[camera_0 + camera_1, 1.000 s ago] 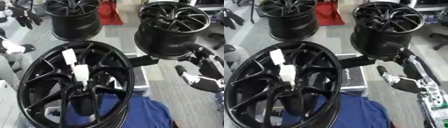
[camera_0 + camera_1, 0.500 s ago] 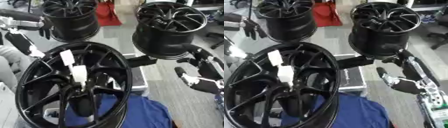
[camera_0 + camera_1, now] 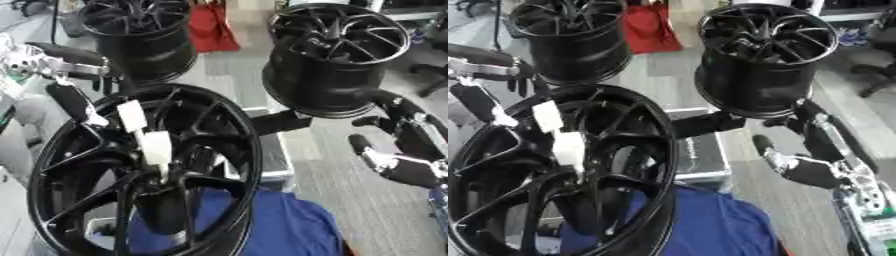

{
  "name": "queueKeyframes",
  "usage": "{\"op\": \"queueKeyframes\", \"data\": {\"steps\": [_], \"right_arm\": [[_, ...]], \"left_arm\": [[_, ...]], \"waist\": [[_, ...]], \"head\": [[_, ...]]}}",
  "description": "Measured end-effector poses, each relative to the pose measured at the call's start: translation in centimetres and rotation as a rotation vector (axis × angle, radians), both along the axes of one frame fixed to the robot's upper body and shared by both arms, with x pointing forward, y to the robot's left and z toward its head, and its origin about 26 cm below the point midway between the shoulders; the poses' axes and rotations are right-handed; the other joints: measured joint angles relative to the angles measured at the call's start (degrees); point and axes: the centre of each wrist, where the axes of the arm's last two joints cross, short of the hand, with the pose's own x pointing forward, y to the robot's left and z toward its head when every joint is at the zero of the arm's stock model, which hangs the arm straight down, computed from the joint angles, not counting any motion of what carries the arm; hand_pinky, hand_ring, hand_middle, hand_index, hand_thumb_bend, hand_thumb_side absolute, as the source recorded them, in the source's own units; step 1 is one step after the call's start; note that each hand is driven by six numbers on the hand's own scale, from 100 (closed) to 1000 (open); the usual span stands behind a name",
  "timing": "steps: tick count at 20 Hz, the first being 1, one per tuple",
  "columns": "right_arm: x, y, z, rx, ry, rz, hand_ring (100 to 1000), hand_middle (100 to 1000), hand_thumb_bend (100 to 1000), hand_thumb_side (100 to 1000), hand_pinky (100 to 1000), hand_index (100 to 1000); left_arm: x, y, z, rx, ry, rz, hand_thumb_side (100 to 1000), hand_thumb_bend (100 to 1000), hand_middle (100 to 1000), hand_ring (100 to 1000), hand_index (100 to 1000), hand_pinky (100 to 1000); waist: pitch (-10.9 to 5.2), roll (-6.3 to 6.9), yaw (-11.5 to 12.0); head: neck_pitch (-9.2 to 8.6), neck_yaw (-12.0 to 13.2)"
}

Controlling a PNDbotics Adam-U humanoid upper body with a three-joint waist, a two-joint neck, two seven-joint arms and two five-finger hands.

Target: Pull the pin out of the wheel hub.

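Wheel hub (image 3: pixel 96 165): a black spoked wheel is lying face up at lower left, over a blue cloth (image 3: pixel 271 225).
Pin (image 3: pixel 156 148): a white piece is sitting on a spoke near the wheel's middle, with a second white tag (image 3: pixel 131 116) just above it.
Left hand (image 3: pixel 74 102): it is reaching in from the upper left, fingers straight and open, touching the wheel's upper rim.
Right hand (image 3: pixel 407 155): it is hanging open at the right, holding nothing, well apart from the wheel.
Other wheels: two black wheels (image 3: pixel 337 55) are standing behind.
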Motion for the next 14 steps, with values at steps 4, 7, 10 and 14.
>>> {"op": "queueKeyframes", "data": {"steps": [4, 7, 10, 14], "right_arm": [[0.0, 0.0, 0.0, 0.000, 0.000, 0.001, 997, 833, 304, 158, 720, 897], [0.0, 0.0, 0.0, -0.001, 0.000, 0.002, 997, 833, 302, 159, 720, 897], [0.0, 0.0, 0.0, -0.002, 0.000, 0.004, 997, 833, 300, 160, 721, 897], [0.0, 0.0, 0.0, -0.003, 0.001, 0.005, 997, 833, 298, 160, 720, 897]], "left_arm": [[0.1, -0.2, -0.7, -0.004, 0.025, -0.004, 383, 439, 710, 638, 870, 634], [0.2, -0.2, -1.0, -0.001, 0.032, 0.006, 373, 430, 702, 632, 864, 626], [0.2, -0.2, -1.4, -0.002, 0.025, 0.024, 356, 411, 698, 629, 863, 613], [0.3, -0.5, -2.4, -0.015, 0.026, 0.042, 333, 384, 686, 615, 854, 598]], "waist": [[0.00, 0.02, -0.09], [0.00, 0.03, -0.14], [-0.03, 0.03, -0.27], [-0.04, 0.03, -0.41]], "head": [[0.00, 0.03], [0.00, 0.03], [0.00, 0.03], [0.00, 0.03]]}}
